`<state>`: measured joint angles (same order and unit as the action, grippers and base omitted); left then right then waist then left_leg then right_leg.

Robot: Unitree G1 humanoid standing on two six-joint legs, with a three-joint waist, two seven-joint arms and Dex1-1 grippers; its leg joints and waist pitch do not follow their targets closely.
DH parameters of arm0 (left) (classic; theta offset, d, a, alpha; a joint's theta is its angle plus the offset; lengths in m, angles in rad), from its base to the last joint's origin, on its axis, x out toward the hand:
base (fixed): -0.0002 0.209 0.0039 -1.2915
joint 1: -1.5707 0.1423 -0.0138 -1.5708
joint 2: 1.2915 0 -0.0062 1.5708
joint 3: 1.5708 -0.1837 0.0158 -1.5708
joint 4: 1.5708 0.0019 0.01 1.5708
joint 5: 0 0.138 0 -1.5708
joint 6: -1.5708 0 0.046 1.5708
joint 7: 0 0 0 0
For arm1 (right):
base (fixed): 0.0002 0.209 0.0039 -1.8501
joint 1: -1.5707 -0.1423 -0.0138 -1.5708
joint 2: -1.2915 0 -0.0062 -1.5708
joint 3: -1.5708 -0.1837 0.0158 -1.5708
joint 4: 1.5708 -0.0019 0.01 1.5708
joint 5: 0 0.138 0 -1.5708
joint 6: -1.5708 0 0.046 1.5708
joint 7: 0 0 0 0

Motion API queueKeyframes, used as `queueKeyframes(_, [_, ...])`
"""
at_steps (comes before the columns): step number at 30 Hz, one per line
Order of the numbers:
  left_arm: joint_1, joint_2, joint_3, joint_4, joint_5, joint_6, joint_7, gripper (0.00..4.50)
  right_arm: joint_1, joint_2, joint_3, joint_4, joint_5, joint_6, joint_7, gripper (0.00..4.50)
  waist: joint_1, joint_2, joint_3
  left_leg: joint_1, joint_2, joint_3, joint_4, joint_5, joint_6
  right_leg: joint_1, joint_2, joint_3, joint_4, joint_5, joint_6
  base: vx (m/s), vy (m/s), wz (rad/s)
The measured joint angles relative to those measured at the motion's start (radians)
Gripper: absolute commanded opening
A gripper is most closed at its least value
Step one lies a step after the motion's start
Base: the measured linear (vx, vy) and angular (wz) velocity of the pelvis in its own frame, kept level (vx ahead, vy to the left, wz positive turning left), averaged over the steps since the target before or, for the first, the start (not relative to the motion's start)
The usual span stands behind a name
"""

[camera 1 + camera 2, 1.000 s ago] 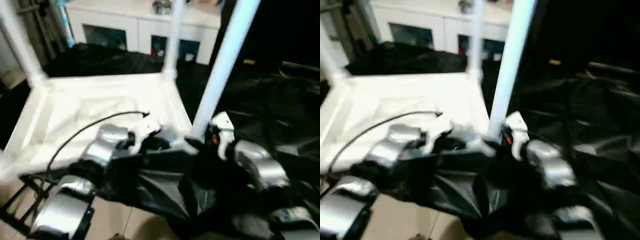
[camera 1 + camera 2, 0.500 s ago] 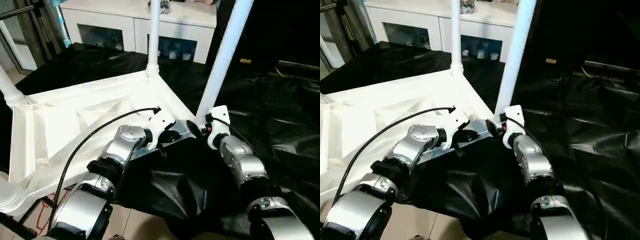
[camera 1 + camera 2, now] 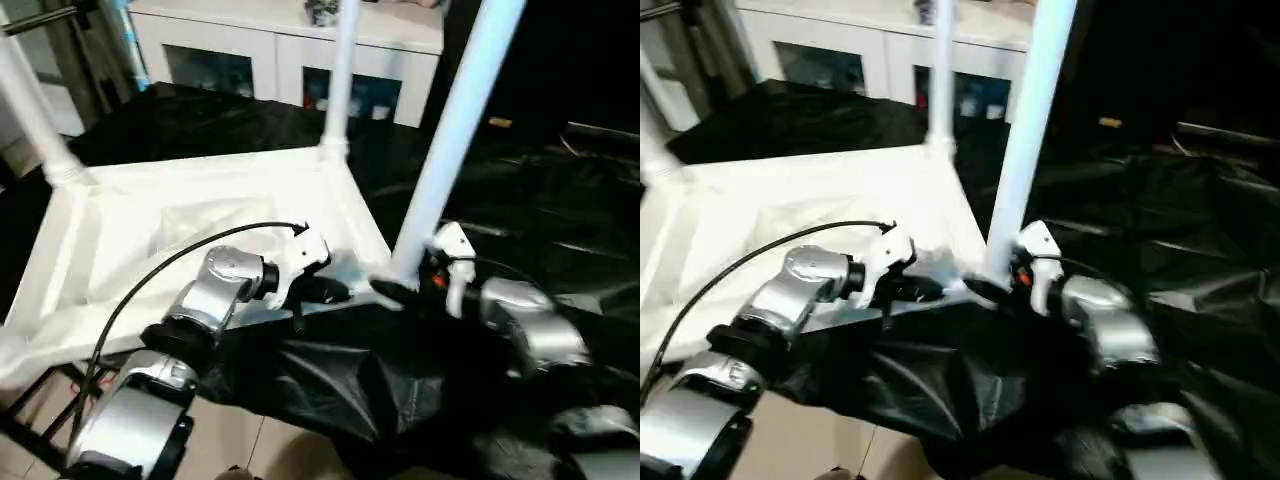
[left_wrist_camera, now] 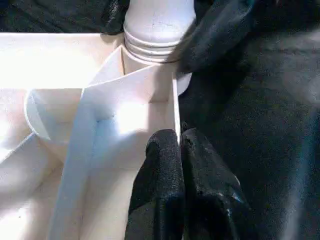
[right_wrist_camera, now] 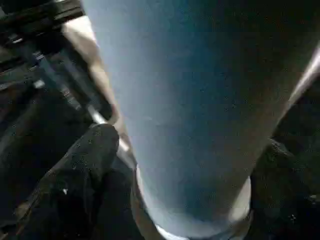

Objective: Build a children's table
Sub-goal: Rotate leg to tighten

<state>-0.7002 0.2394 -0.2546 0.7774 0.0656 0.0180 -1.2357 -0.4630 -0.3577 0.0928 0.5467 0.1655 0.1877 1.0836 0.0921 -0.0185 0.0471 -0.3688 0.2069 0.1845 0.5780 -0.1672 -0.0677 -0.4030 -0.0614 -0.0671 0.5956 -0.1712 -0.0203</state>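
Observation:
The white tabletop (image 3: 200, 200) lies underside up on a black sheet. Four white legs stand in its corner sockets: one at the near right corner (image 3: 455, 130), one at the far corner (image 3: 340, 80) and two at the left (image 3: 35, 105). My left gripper (image 3: 325, 290) is shut on the tabletop's near rim beside the near right corner. In the left wrist view the gripper (image 4: 180, 137) has one finger inside the thin wall and one outside. My right gripper (image 3: 400, 290) is open around the base of the near leg (image 5: 190, 100), with a finger (image 5: 80, 170) on each side.
A white cabinet with glass doors (image 3: 280, 50) stands behind the tabletop. The crumpled black sheet (image 3: 530, 200) covers the floor to the right and in front. A black cable (image 3: 170, 265) arcs over my left forearm. Beige floor (image 3: 235, 440) and a black frame (image 3: 30, 420) lie near left.
The view has swung about while both arms keep to the near right corner. My right gripper's fingers have spread wider around the leg's base. The left gripper stays shut on the rim.

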Motion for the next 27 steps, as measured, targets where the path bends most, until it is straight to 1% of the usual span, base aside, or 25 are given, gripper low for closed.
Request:
queueKeyframes(1, [0.001,0.007,-0.001,-0.001,-0.002,-0.005,-0.014,0.00,0.001,-0.006,0.006,-0.009,0.002,0.009,0.020,3.60,0.001,0.000,0.000,0.000,0.000,0.000,0.000,0.000,0.000,0.000,0.000,0.000,0.000,0.000,0.000,0.000,0.000,0.00])
queueKeyframes(3, [0.001,0.026,-0.009,-0.004,-0.005,-0.017,-0.051,0.00,0.010,-0.027,0.024,-0.044,0.002,0.036,0.061,3.58,0.004,0.000,0.000,0.000,0.000,0.000,0.000,0.000,0.000,0.000,0.000,0.000,0.000,0.000,0.000,0.000,0.000,0.00])
queueKeyframes(5, [0.001,0.033,-0.015,-0.004,-0.005,-0.024,-0.073,0.00,0.024,-0.035,0.029,-0.069,0.003,0.051,0.085,3.27,0.008,0.000,0.000,0.000,0.000,0.000,0.000,0.000,0.000,0.000,0.000,0.000,0.000,0.000,0.000,0.000,0.000,0.00])
queueKeyframes(8, [0.001,0.037,-0.018,-0.005,-0.005,-0.026,-0.087,0.00,0.027,-0.041,0.032,-0.078,0.004,0.064,0.094,3.09,0.010,0.000,0.000,0.000,0.000,0.000,0.000,0.000,0.000,0.001,0.000,0.000,0.000,0.000,0.000,0.000,0.000,0.00])
queueKeyframes(9, [0.001,0.037,-0.018,-0.005,-0.005,-0.027,-0.090,0.00,0.029,-0.042,0.032,-0.083,0.005,0.069,0.094,3.09,0.011,0.000,0.000,0.000,0.000,0.000,0.000,0.000,0.000,0.001,0.000,0.000,0.000,0.000,0.000,0.000,0.000,0.00])
queueKeyframes(11, [0.001,0.037,-0.018,-0.006,-0.005,-0.027,-0.092,0.00,0.031,-0.043,0.032,-0.089,0.007,0.076,0.094,2.81,0.011,0.000,0.000,0.000,0.000,0.000,0.000,0.000,0.000,0.001,0.000,0.000,0.000,0.000,0.001,0.000,0.000,0.00])
queueKeyframes(16, [0.002,0.035,-0.017,-0.005,-0.005,-0.024,-0.082,0.00,0.034,-0.034,0.023,-0.090,0.008,0.082,0.079,2.69,0.012,-0.001,0.000,0.000,0.000,0.000,0.000,0.000,0.000,0.001,0.000,0.000,0.000,0.000,0.001,0.000,0.000,0.00])
queueKeyframes(19, [0.001,0.018,-0.001,0.006,0.004,-0.017,-0.011,0.00,0.031,0.018,-0.015,-0.060,0.000,0.063,-0.022,2.65,0.007,-0.002,0.000,0.001,0.000,0.000,0.001,0.000,0.000,0.001,0.000,0.000,0.001,0.000,0.001,0.000,0.000,0.00])
queueKeyframes(22, [-0.013,-0.007,0.016,0.035,0.015,0.001,0.090,0.00,-0.007,0.080,-0.043,0.007,-0.021,0.042,-0.187,2.62,-0.007,-0.003,-0.001,0.002,0.000,0.000,0.003,0.000,0.000,0.002,0.000,0.001,0.000,-0.003,0.005,0.000,0.000,0.00])
queueKeyframes(26, [-0.036,-0.074,0.040,0.068,0.038,0.044,0.256,0.00,-0.068,0.172,-0.101,0.101,-0.031,0.028,-0.452,2.61,-0.032,-0.005,-0.002,0.003,-0.001,0.000,0.005,0.000,0.000,0.002,-0.001,0.001,0.000,-0.003,0.005,0.000,0.000,0.00])
queueKeyframes(27, [-0.039,-0.087,0.043,0.072,0.039,0.052,0.286,0.00,-0.080,0.188,-0.111,0.119,-0.034,0.021,-0.504,2.61,-0.034,-0.005,-0.002,0.003,-0.001,0.000,0.005,0.000,0.000,0.002,-0.001,0.002,0.000,-0.003,0.005,0.000,0.000,0.00])
